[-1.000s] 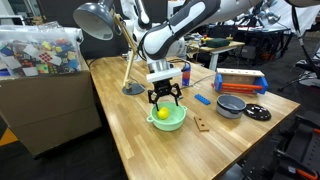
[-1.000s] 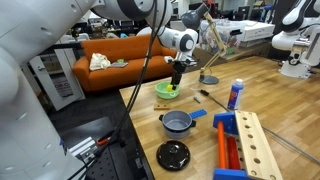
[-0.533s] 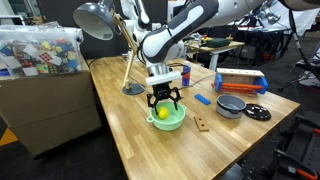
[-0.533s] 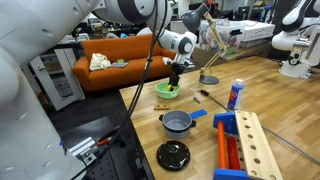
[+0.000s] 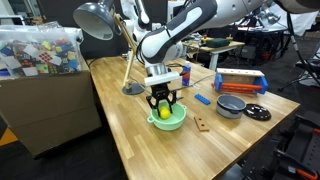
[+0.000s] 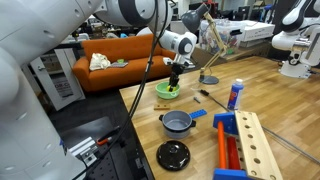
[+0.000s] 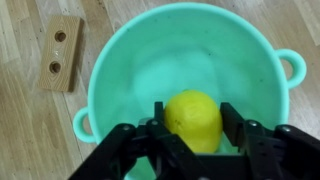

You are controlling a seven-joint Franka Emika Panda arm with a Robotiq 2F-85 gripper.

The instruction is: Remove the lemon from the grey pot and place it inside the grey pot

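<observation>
The lemon (image 7: pixel 193 120) lies inside a pale mint-green bowl (image 7: pixel 100 80) with side handles, not in the grey pot. My gripper (image 7: pixel 193 110) reaches down into the bowl, its black fingers pressed on the lemon's two sides. In both exterior views the gripper (image 5: pixel 163 105) (image 6: pixel 175 84) stands upright over the bowl (image 5: pixel 175 122) (image 6: pixel 163 92), with the lemon (image 5: pixel 162 112) showing yellow between the fingers. The grey pot (image 5: pixel 231 105) (image 6: pixel 178 122) sits apart on the wooden table, and nothing shows inside it.
A flat black disc (image 5: pixel 258 112) (image 6: pixel 173 155) lies beside the grey pot. A small wooden block (image 7: pixel 58 52) (image 5: pixel 202 124) rests near the bowl. A blue piece (image 5: pixel 202 99), a bottle (image 5: pixel 185 74), a lamp base (image 5: pixel 133 88) and a blue-orange rack (image 5: pixel 240 82) stand around.
The fingers, spread wide over the bowl before, have drawn together onto the lemon. The arm has stayed over the bowl.
</observation>
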